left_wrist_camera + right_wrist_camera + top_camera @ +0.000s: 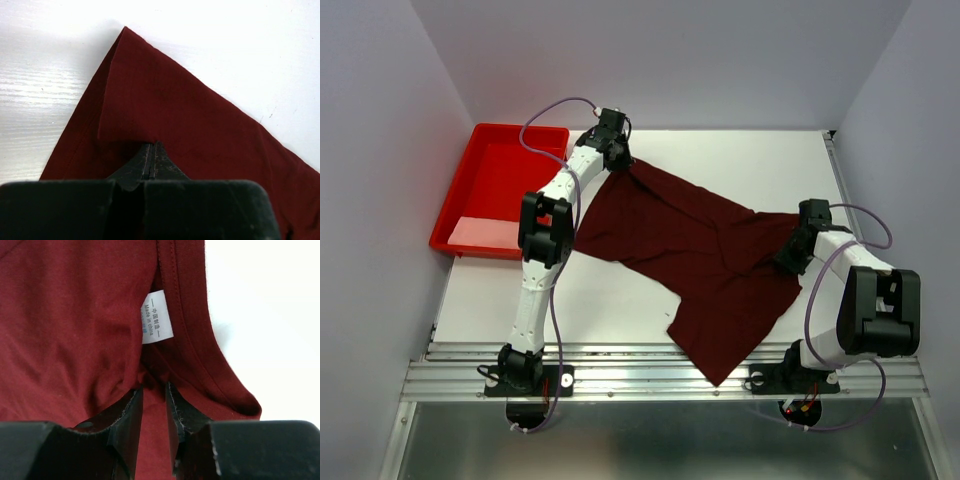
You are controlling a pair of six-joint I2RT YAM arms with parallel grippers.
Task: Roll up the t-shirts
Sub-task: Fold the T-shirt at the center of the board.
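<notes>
While it lies spread and rumpled across the middle of the white desk (620,310), the dark maroon t-shirt (690,260) is stretched slantwise from the far left to the near right, with one loose corner reaching the desk's near edge between the two arm bases; its far-left corner is drawn to a point at the left end effector (623,163), whose fingers (157,157) are pressed together in the wrist view, pinching a raised fold of the cloth; on the right side, the right end effector (790,255) meets the shirt at its collar (182,315), just below a small white label (156,316) that reads "Made in China"; its fingers (131,410) stand only a narrow gap apart, with bunched cloth caught between their tips and creases running out from that spot; a bright red tray (510,180) sits at the far-left corner of the desk, beside the left arm and apart from the shirt.
</notes>
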